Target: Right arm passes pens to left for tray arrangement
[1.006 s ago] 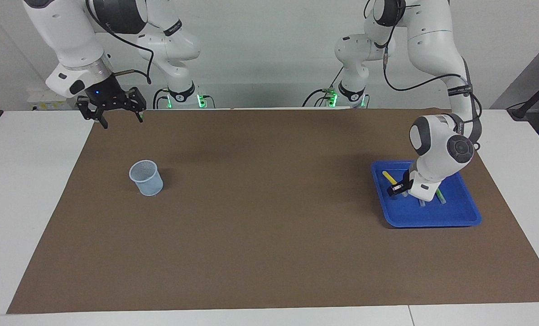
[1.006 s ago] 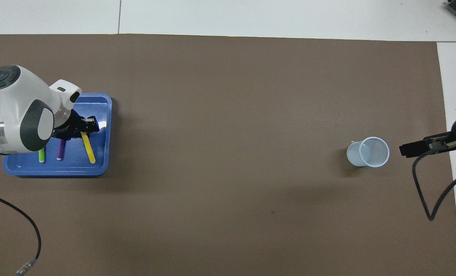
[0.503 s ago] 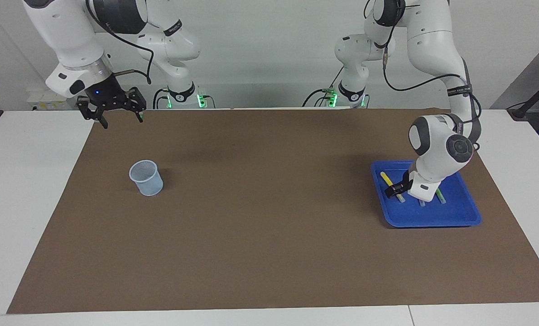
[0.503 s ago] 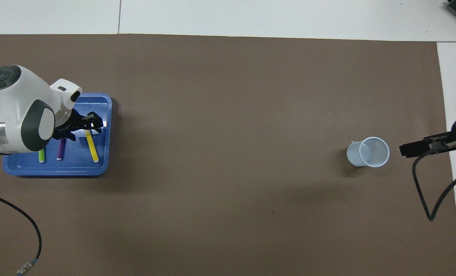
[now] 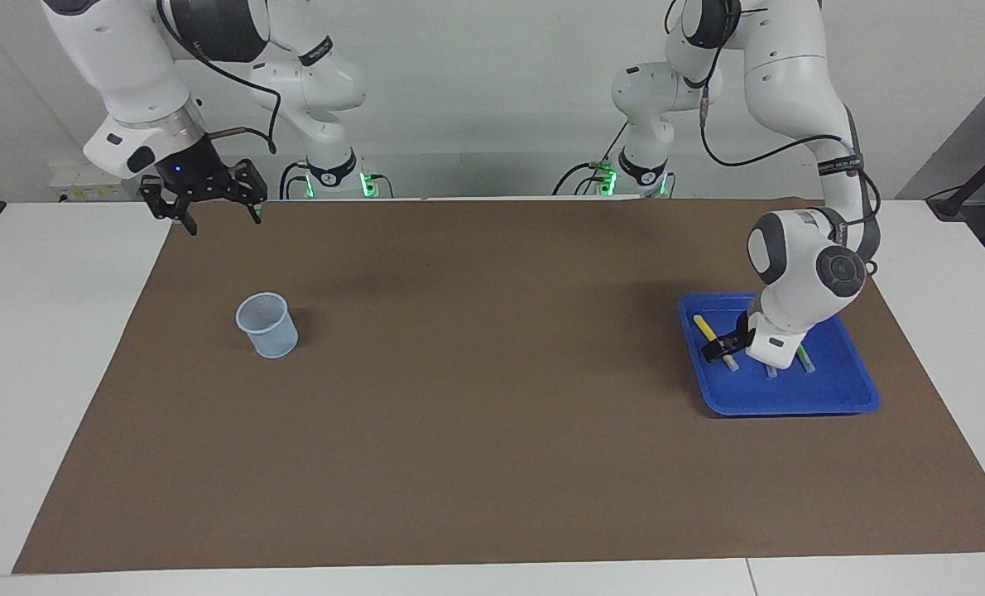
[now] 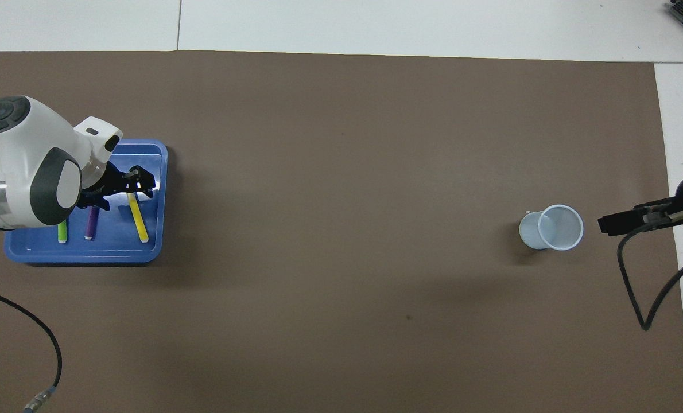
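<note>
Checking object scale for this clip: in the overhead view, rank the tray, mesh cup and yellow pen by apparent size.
1. Blue tray, largest.
2. Mesh cup.
3. Yellow pen, slimmest, though about as long as the cup is wide.

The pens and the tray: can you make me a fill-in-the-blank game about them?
1. All three pens lie in the blue ____.
2. The left gripper is over the ____ pen, with its fingers open.
3. The purple pen lies between the yellow pen and the ____ pen.
4. The mesh cup holds ____ pens; the right gripper waits, open.

Missing words: tray; yellow; green; no
</note>
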Controlling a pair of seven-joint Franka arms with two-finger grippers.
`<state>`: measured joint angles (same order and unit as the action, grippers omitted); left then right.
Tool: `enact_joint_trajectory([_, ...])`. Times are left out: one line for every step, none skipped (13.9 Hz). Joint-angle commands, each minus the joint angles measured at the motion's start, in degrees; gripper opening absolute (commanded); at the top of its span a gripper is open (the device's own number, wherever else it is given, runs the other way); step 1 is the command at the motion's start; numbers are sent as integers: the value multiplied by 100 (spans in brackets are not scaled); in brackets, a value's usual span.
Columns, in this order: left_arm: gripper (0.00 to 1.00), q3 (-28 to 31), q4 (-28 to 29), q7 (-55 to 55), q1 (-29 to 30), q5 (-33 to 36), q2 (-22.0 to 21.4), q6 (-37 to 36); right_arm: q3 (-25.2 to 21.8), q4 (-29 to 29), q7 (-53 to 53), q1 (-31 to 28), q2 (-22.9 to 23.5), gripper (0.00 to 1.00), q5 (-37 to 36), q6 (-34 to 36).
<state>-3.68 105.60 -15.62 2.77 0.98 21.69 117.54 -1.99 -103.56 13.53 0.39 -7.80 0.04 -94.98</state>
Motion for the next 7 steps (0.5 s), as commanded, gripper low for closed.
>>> enact_joint_trajectory([100, 43, -399, 15, -57, 87, -24, -467, 76, 11, -70, -101, -46, 100, 136, 41])
enact_joint_trajectory([100, 43, -539, 23, -66, 87, -50, -599, 76, 11, -70, -101, -46, 100, 136, 41])
enact_joint_trajectory([100, 52, -636, 24, -66, 87, -103, -705, 76, 11, -70, -101, -46, 100, 136, 41])
enact_joint_trajectory([100, 52, -698, 24, -66, 87, -199, -810, 76, 11, -70, -101, -46, 100, 136, 41])
enact_joint_trajectory([100, 52, -760, 24, -57, 87, -304, -898, 76, 11, -70, -101, -46, 100, 136, 41])
enact_joint_trajectory([100, 43, -813, 24, -57, 87, -392, -1030, 76, 11, -70, -101, -46, 100, 136, 41])
enact_joint_trajectory([100, 43, -874, 24, -57, 87, -472, -1162, 76, 11, -70, -101, -46, 100, 136, 41])
